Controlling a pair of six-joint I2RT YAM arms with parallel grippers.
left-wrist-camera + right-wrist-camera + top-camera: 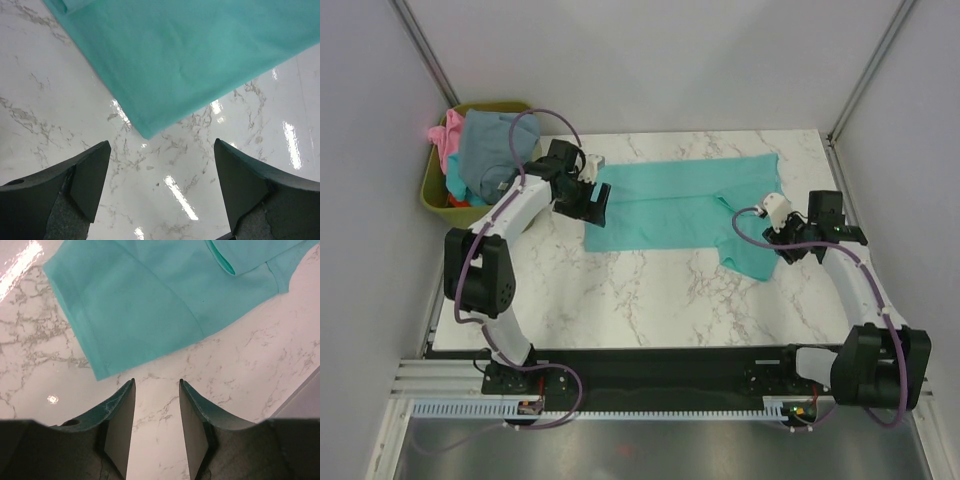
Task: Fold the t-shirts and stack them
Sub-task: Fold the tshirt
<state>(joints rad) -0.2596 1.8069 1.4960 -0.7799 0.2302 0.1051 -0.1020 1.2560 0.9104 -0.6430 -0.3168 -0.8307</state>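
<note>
A: Clear path on the table (650,300)?
B: Near half is bare marble, open left to right. Tee (670,205) lies across far middle. Bin (432,195) full, off far-left corner. Walls (670,60) box in left, right, far.
A: Far edge?
B: Thin bare strip behind Tee.

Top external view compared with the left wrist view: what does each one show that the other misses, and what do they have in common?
Only the top external view shows both arms, the right tool, and the olive-green bin holding a pink t-shirt and a grey-blue t-shirt. Only the left wrist view shows up close that a corner of the teal t-shirt lies just ahead of the open left tool, untouched. Both show that teal t-shirt lying on the marble table, and the left tool.
</note>
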